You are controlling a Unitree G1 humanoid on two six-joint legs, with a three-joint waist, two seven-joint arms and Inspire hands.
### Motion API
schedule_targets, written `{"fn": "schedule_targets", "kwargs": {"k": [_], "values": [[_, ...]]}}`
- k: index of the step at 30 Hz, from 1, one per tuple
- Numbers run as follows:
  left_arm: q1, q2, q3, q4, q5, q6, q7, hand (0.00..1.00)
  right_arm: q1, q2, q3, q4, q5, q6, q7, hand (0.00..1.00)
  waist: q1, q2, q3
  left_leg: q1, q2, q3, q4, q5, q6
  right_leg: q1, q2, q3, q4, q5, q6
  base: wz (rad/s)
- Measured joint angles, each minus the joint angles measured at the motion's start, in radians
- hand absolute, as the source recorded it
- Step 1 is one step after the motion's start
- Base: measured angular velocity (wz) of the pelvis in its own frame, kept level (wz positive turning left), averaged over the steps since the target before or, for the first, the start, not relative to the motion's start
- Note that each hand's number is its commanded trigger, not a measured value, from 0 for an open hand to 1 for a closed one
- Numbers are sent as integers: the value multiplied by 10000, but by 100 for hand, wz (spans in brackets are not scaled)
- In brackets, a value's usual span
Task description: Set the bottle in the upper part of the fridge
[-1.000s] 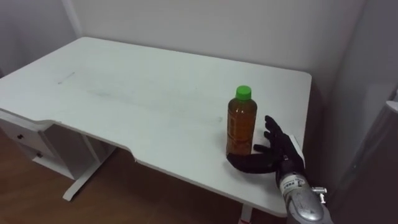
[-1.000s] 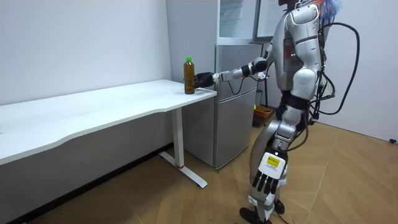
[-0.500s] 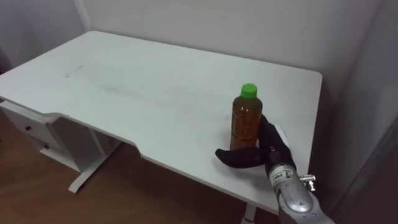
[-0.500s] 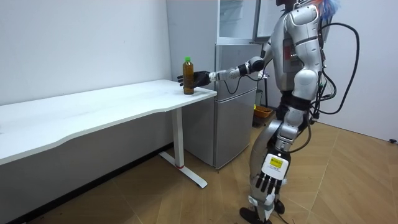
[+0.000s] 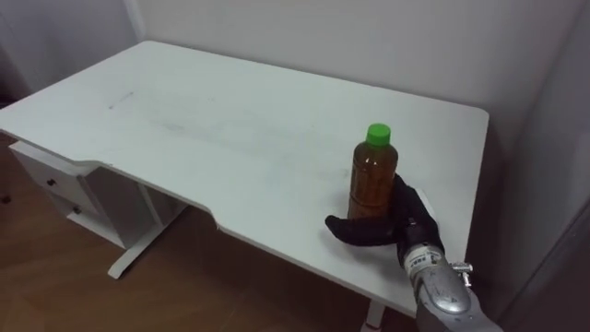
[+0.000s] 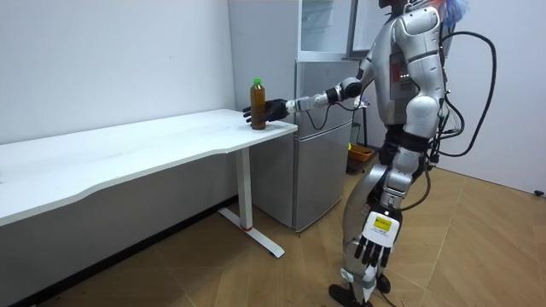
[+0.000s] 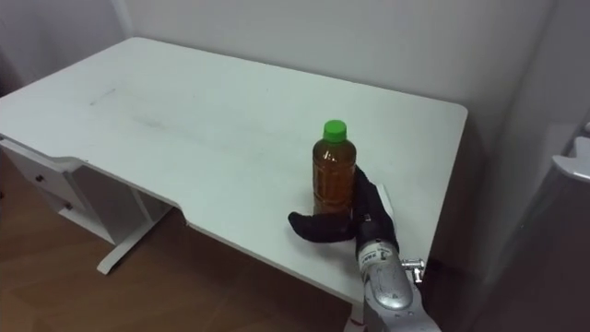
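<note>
A bottle (image 5: 372, 177) of brown drink with a green cap stands upright near the right end of the white table (image 5: 230, 129), a little back from the front edge. My right hand (image 5: 406, 221) is at its base: the thumb lies across the front of the bottle and the fingers go round behind it. The room view shows the same pose, the right hand (image 6: 275, 109) against the bottle (image 6: 257, 92) with the arm stretched out. My left hand (image 6: 369, 250) hangs by my leg, fingers straight. I stand at the table's end, next to the fridge.
The grey fridge (image 6: 324, 145) stands right beside the table's end, its upper compartment (image 6: 328, 26) above. A white drawer unit (image 5: 46, 180) sits under the table's left side. Wooden floor (image 6: 256, 281) lies in front of the table.
My right hand, spread beside the bottle a second ago, has moved forward and sits open against its base. The bottle has stayed on the table. The head camera shifted slightly.
</note>
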State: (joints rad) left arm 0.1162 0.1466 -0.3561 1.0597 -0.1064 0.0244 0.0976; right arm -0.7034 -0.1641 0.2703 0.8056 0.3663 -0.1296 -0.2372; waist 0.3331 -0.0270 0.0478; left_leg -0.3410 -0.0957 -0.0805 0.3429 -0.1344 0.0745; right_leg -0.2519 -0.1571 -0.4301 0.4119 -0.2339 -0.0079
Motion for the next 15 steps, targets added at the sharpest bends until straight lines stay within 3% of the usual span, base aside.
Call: {"fn": "schedule_targets", "kwargs": {"k": [8, 15], "values": [[-7, -38, 20, 1, 3, 38, 0, 0, -3, -139, -289, 175, 302, 3, 17, 100, 3, 64, 39, -42, -48, -103, 41, -1, 1, 26, -87, -211, 32, -53, 6, 4], [30, -19, 297, -62, 17, 38, -15, 0, -12, -586, -299, 250, 1870, 8, 830, 100, -21, 99, 31, -131, -50, -102, 187, 0, 11, 11, -93, -275, 43, -42, 16, 2]]}}
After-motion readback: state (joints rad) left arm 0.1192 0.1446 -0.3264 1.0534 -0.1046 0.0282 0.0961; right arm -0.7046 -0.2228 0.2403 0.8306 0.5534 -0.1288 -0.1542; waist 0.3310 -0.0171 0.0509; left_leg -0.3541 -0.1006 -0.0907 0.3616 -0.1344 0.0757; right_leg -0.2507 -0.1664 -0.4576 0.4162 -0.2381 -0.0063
